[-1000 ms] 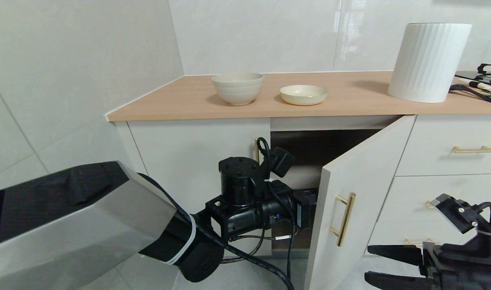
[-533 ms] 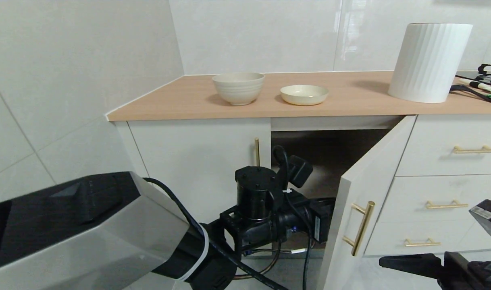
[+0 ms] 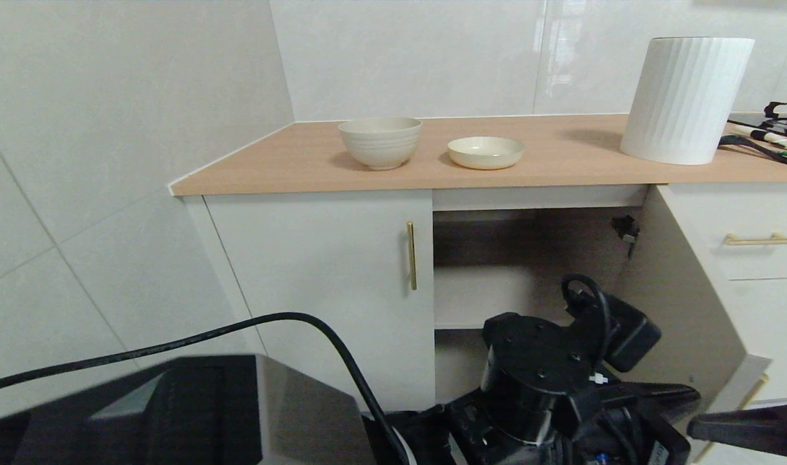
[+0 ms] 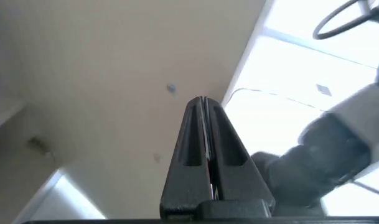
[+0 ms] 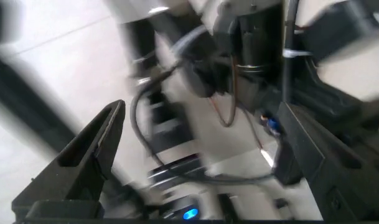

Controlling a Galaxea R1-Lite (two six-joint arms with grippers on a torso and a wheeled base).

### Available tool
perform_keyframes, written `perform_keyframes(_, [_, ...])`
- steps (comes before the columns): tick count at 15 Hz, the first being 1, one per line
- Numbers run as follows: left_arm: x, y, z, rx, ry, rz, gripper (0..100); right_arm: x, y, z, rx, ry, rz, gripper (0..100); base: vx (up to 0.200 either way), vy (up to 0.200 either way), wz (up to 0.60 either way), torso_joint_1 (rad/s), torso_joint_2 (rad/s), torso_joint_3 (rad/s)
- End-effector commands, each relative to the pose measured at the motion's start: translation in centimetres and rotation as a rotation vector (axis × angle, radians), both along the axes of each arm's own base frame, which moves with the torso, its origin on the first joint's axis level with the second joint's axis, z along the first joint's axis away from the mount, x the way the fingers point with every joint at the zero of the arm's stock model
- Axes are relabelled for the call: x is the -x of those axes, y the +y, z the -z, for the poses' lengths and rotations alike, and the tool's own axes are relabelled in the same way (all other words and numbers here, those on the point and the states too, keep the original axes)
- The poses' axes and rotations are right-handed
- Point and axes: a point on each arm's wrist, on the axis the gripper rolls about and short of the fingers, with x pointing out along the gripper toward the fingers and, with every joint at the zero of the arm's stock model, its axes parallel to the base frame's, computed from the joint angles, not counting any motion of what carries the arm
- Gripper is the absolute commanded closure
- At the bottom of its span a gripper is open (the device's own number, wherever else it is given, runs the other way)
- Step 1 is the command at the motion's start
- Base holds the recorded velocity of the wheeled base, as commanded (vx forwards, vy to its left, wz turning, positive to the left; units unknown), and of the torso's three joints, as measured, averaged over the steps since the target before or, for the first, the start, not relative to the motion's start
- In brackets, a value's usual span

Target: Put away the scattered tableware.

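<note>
The tableware waiting to be put away sat on the wooden bench (image 3: 290,165). A cream ribbed bowl (image 3: 380,142) was toward the wall corner, and a shallow dish (image 3: 486,152) lay near it but apart, on its right; both were upright and empty as far as could be seen. Farther along the bench stood a tall white fluted canister (image 3: 687,97), with some dark utensils (image 3: 762,139) just beyond it. Below, the right-hand cupboard door (image 3: 684,303) hung wide open, baring a shelf (image 3: 497,300) under the dish, while the neighbouring door (image 3: 316,290) with its brass handle (image 3: 411,255) was closed. The left gripper (image 4: 202,102) was low, in front of the open cupboard, its jaws pressed together with nothing between them. The right gripper (image 5: 201,112) was low as well, at the robot's right, its jaws spread wide and empty. Both were well apart from the tableware. The two pieces looked like glazed ceramic, so they would likely be rigid, smooth enough to slip, and liable to chip if knocked on the bench edge or the door. The bowl seemed the heavier; its rim looked the best hold, one jaw inside the wall and one outside. The dish, with its low sloping lip, would probably need a pinch across the rim from the side, kept level.
</note>
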Motion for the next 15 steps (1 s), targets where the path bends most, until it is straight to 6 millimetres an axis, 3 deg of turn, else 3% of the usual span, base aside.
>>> perform_keyframes(1, [0.6,-0.4,-0.7,0.022,-0.011,0.007,100,1.6,-0.7,-1.3,-0.035,-0.071,-0.051,0,0.0,0.0,0.0,0.0,0.0,0.0])
perform_keyframes(3, [-0.3,0.9,-1.8,0.037,-0.017,-0.08,100,1.0,-0.5,-1.0,-0.018,-0.037,-0.051,0,0.0,0.0,0.0,0.0,0.0,0.0])
perform_keyframes(5, [-3.3,3.7,-1.7,0.033,-0.019,-0.236,100,0.4,-0.1,-0.8,-0.004,-0.008,-0.041,0,0.0,0.0,0.0,0.0,0.0,0.0])
perform_keyframes(7, [-6.7,8.1,-1.5,0.029,-0.026,-0.368,100,-1.5,0.7,-0.3,0.029,0.062,0.045,0,0.0,0.0,0.0,0.0,0.0,0.0])
perform_keyframes(9, [-8.8,15.0,-2.8,0.001,-0.039,-0.535,100,-6.0,2.7,-0.4,0.081,0.129,0.22,0,0.0,0.0,0.0,0.0,0.0,0.0])
perform_keyframes(10, [-8.8,15.0,-2.8,0.001,-0.039,-0.535,100,-6.0,2.7,-0.4,0.081,0.129,0.22,0,0.0,0.0,0.0,0.0,0.0,0.0])
perform_keyframes(11, [-8.7,21.2,-2.9,-0.151,-0.112,-0.661,100,-9.9,4.2,-0.5,0.161,0.028,0.258,0,0.0,0.0,0.0,0.0,0.0,0.0])
perform_keyframes(12, [-7.8,24.3,-3.2,-0.241,-0.154,-0.717,100,-12.5,5.1,-0.4,0.204,-0.015,0.304,0,0.0,0.0,0.0,0.0,0.0,0.0])
perform_keyframes(14, [-5.5,28.8,-5.0,-0.271,-0.167,-0.819,100,-16.6,6.7,-0.8,0.268,0.027,0.438,0,0.0,0.0,0.0,0.0,0.0,0.0])
perform_keyframes(15, [-4.8,29.8,-5.5,-0.275,-0.163,-0.845,100,-17.7,7.2,-1.3,0.282,0.033,0.471,0,0.0,0.0,0.0,0.0,0.0,0.0])
